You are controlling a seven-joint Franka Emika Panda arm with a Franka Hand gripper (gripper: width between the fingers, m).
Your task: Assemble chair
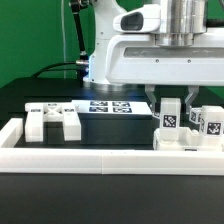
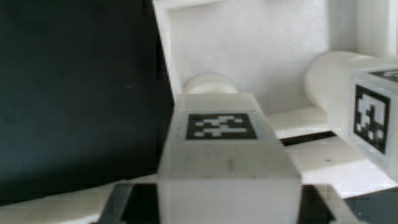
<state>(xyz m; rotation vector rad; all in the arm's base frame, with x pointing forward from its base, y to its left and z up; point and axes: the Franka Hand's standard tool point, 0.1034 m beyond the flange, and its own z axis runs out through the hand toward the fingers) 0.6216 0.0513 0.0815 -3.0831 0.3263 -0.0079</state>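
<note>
My gripper [image 1: 170, 103] hangs over the exterior view's right part of the table. Its fingers are closed on the sides of an upright white chair post [image 1: 170, 117] with a square tag. In the wrist view this tagged post [image 2: 222, 140] fills the space between the two fingers [image 2: 128, 202]. More tagged chair pieces [image 1: 208, 122] stand close on its right, one of them in the wrist view [image 2: 374, 112] too. A rounded white part [image 2: 214, 86] lies just beyond the post. A blocky white chair piece [image 1: 50, 118] lies at the exterior view's left.
The marker board [image 1: 110, 106] lies flat at the back middle of the black table. The long low white border frame [image 1: 95, 155] runs along the front and turns up at the left. The robot's base stands behind the marker board.
</note>
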